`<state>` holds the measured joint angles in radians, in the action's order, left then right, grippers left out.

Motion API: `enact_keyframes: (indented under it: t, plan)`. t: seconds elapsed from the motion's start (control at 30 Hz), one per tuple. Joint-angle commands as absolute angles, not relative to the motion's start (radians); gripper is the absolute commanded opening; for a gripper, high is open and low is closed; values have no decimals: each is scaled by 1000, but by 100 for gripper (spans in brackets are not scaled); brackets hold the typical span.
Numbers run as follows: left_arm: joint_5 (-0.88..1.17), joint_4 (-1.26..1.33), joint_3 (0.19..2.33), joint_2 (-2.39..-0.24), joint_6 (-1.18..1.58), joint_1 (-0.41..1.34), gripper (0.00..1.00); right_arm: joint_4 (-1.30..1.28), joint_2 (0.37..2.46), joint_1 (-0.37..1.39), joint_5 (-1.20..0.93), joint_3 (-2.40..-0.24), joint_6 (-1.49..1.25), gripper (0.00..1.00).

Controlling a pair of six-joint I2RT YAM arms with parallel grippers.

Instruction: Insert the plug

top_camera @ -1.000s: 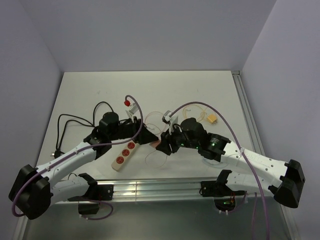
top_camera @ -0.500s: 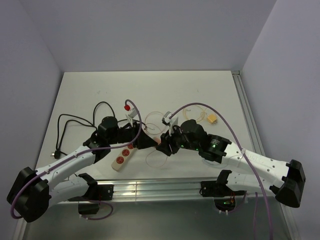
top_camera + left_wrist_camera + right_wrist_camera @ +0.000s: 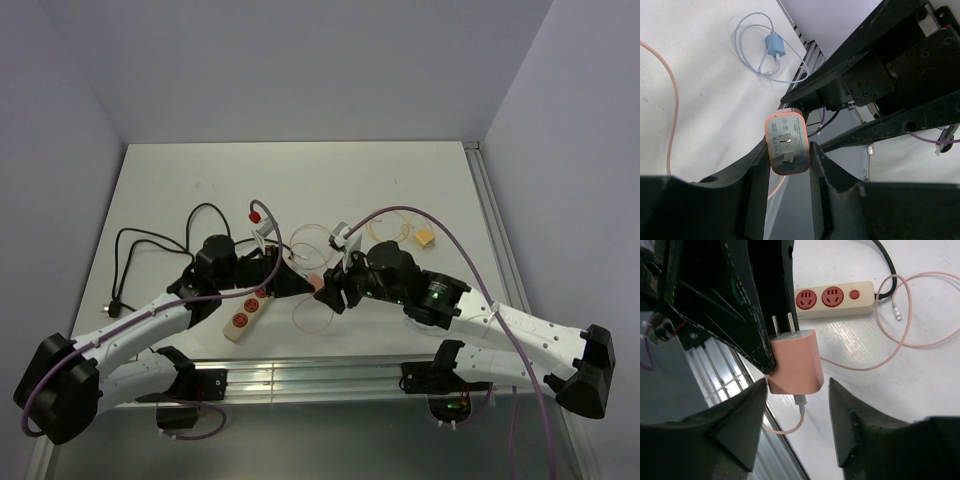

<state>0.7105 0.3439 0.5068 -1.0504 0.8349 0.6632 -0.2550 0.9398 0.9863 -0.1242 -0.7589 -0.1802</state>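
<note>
The two arms meet over the middle of the table (image 3: 300, 180), their tips almost nose to nose. The left hand (image 3: 788, 150) is closed on the plug (image 3: 787, 142), a small pink block. Its fingers (image 3: 756, 172) press on the two side faces, and the flat face with the two metal prongs points back toward the wrist. The plug is up off the table, held between the two arms.

The right hand (image 3: 797, 385) comes in from the other side with its fingers (image 3: 737, 427) spread wide. The pink block sits in the gap between them, close to the tips. I cannot tell whether either finger touches it. A thin pink cable (image 3: 900, 347) runs out of the end of the plug away from the prongs and loops loosely over the table.

The power strip (image 3: 247, 310) lies flat on the table under the left arm, cream with red sockets and a red switch. A blue charger (image 3: 775, 46) with its pale cord lies well apart.
</note>
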Motion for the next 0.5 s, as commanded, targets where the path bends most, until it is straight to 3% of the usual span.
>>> enact_keyframes:
  t: [0.0, 0.03, 0.1, 0.47]
  plan:
    - [721, 426, 502, -1028, 909, 673, 0, -219, 888, 996, -66, -778, -164, 67]
    - [713, 422, 506, -1026, 931, 672, 0, -216, 876, 996, -64, -773, -169, 75]
    - [689, 399, 520, -1023, 1009, 670, 0, -200, 838, 994, -69, -756, -170, 78]
    - [735, 813, 466, -1035, 1602, 667, 0, -100, 784, 1008, -172, -733, -161, 81]
